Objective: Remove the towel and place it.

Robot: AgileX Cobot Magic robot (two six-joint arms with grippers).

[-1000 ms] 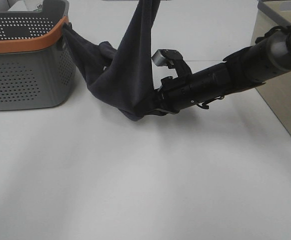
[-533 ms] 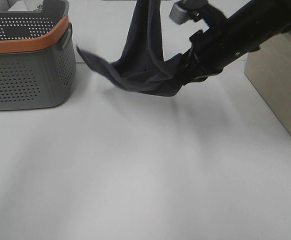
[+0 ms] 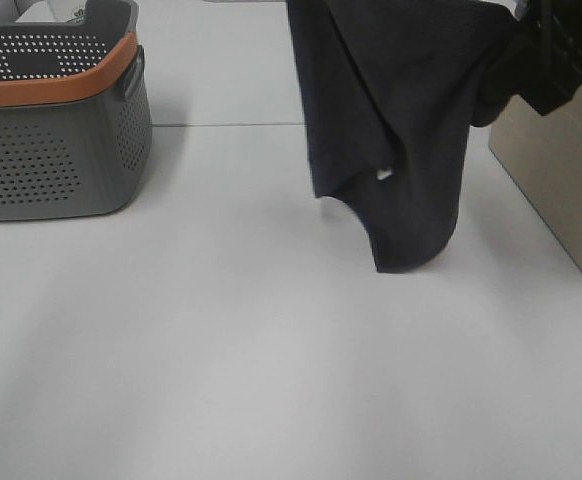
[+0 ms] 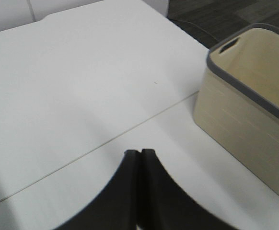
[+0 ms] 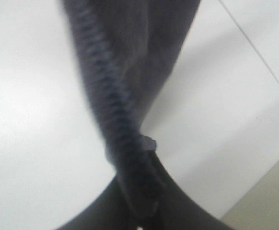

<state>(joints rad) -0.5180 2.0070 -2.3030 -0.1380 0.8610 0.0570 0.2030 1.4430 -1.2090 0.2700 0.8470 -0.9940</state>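
The dark charcoal towel (image 3: pixel 391 130) hangs spread out in the air over the middle of the table, clear of the grey basket (image 3: pixel 51 150). Its lowest corner hangs close to the tabletop. My right gripper (image 5: pixel 142 211) is shut on the towel's hemmed edge (image 5: pixel 115 96). In the exterior high view only the dark right arm (image 3: pixel 561 55) shows, at the towel's top right corner. My left gripper (image 4: pixel 140 155) has its jaws pressed together. No cloth shows in that view. The towel's top left corner runs out of the exterior high view's upper edge.
The grey perforated basket with an orange rim stands at the back left. A beige bin (image 3: pixel 561 170) with a grey rim stands at the right edge, just behind the towel's right side; it also shows in the left wrist view (image 4: pixel 245 110). A seam (image 3: pixel 231 125) crosses the white table.
The towel has come off the basket's rim. The right arm has swung up and to the right with it. The towel now hangs spread between both upper corners instead of bunched.
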